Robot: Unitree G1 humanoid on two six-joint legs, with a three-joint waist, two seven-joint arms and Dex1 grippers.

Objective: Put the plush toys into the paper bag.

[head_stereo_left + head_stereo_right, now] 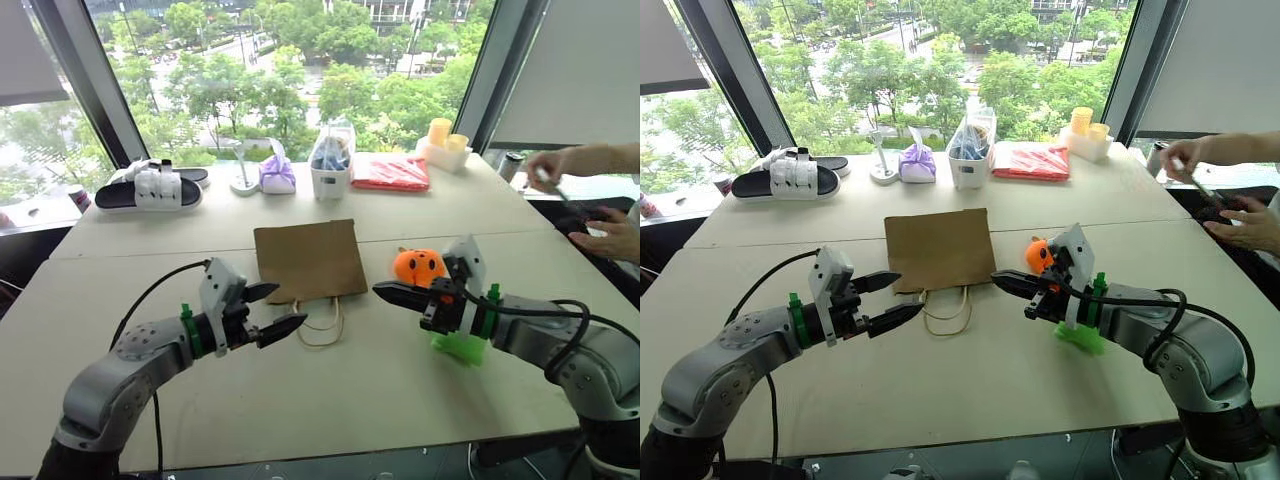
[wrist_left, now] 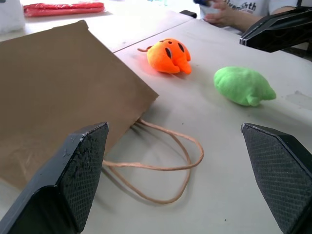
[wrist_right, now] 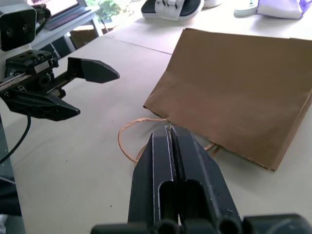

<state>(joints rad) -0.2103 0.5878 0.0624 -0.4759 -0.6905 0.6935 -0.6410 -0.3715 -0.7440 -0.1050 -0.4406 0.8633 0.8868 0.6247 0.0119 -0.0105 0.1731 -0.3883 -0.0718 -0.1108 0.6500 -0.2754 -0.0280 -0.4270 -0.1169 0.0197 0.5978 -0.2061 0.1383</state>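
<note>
I find the brown paper bag point(image 1: 308, 260) lying flat on the white table point(image 1: 350, 400), its mouth and twine handles point(image 1: 322, 326) turned toward the robot. The orange pumpkin plush point(image 1: 418, 266) sits on the table just right of the bag, apart from it. The green plush point(image 2: 242, 86) lies nearer the robot than the orange one, partly hidden under the right arm in the head views.

My left gripper point(image 1: 283, 310) hangs above the table just left of the handles, fingers spread wide with nothing between them. My right gripper point(image 1: 386, 291) is held above the table between the bag and the orange plush, fingers pressed together, empty.

Along the far edge by the window stand a black-and-white sandal point(image 1: 150, 187), a purple tied pouch point(image 1: 277, 174), a white container point(image 1: 331, 163) and a flat red packet point(image 1: 390, 171). A person's hands point(image 1: 548, 167) are at the far right corner.
</note>
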